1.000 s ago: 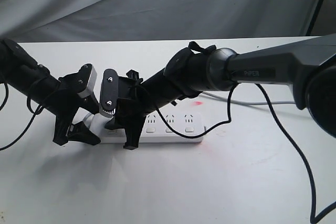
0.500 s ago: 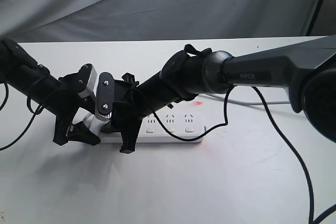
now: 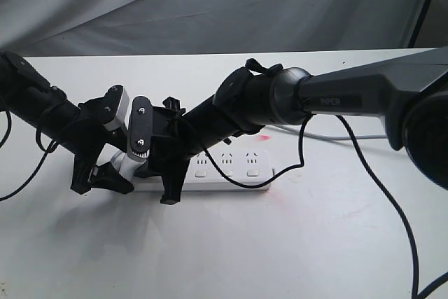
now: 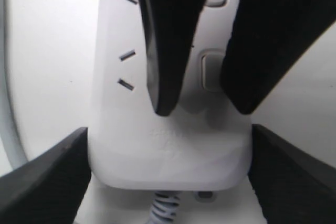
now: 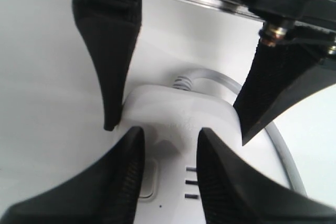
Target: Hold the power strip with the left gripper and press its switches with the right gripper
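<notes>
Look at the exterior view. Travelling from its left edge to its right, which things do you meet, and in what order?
left gripper → right gripper → the three uncovered switches on the power strip → the PIPER lettering on the thick grey arm

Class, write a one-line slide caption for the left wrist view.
Cord end of the power strip held by the left gripper; the right gripper, open, poised over the end switch.

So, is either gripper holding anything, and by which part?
The left gripper clamps the strip across its width, at the end with the cord. The right gripper, jaws open, holds nothing.
</notes>
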You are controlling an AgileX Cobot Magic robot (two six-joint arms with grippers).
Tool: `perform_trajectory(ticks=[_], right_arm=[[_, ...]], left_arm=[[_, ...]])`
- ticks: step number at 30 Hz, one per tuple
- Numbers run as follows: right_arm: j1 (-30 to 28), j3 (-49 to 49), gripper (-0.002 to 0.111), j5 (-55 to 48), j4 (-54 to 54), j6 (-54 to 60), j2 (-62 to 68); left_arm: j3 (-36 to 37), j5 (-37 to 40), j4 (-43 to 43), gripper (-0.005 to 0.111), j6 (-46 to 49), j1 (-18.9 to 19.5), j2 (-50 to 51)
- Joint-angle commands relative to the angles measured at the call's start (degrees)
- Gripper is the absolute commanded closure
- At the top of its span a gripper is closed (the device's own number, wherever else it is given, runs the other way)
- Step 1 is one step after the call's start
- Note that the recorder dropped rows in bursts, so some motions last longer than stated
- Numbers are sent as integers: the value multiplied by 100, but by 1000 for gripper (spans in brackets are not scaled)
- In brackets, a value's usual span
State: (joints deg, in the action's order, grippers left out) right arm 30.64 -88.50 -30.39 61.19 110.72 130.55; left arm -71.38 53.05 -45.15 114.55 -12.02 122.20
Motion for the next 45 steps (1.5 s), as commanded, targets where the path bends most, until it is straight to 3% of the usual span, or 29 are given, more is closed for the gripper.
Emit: perform_trajectory(ticks=[1, 45], right_arm=[[-86, 13, 75, 130, -304, 26, 74], [26, 269, 75, 169, -433, 67, 467]], left_arm=[[-21, -74, 84, 36, -40, -24, -12], [-21, -74, 84, 36, -40, -24, -12]])
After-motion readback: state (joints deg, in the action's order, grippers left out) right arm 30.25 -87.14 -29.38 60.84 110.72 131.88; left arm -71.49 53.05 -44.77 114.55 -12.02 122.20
